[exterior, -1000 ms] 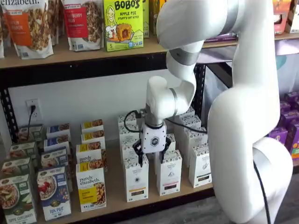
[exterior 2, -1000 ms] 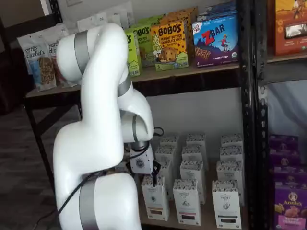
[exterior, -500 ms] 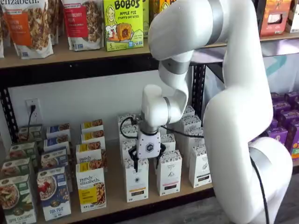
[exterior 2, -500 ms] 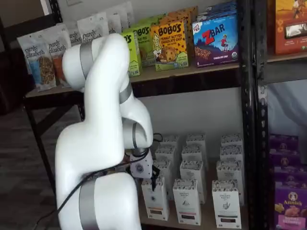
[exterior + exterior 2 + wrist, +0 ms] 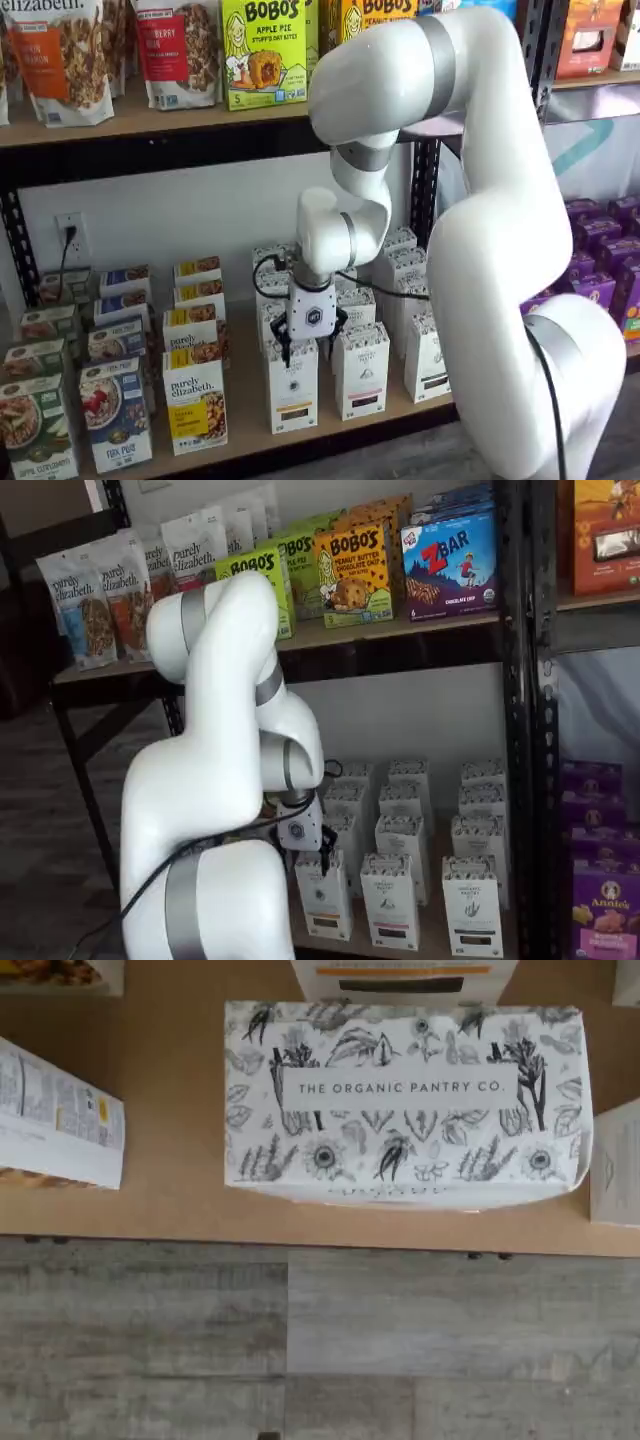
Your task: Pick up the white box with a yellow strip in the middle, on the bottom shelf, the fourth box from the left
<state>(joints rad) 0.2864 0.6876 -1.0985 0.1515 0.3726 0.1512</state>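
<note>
The white box (image 5: 292, 385) with floral print on top stands at the front of the bottom shelf, and also shows in a shelf view (image 5: 323, 895). In the wrist view its top (image 5: 400, 1100) reads "The Organic Pantry Co."; the same kind of box behind it (image 5: 404, 972) shows a yellow-orange strip. My gripper (image 5: 310, 342) hangs right over this box, open, with a black finger on each side of the box's top. In a shelf view (image 5: 322, 842) only one finger shows at the box's top. I cannot tell whether the fingers touch the box.
More white boxes (image 5: 361, 370) stand in rows to the right. Purely Elizabeth boxes (image 5: 195, 405) and cereal boxes (image 5: 115, 412) stand to the left. The shelf's front edge (image 5: 150, 1225) and grey floor (image 5: 300, 1340) lie just before the box. Purple boxes (image 5: 600, 910) fill the neighbouring rack.
The arm has moved slightly left and the gripper has come down to the top of the front box of the leftmost white column.
</note>
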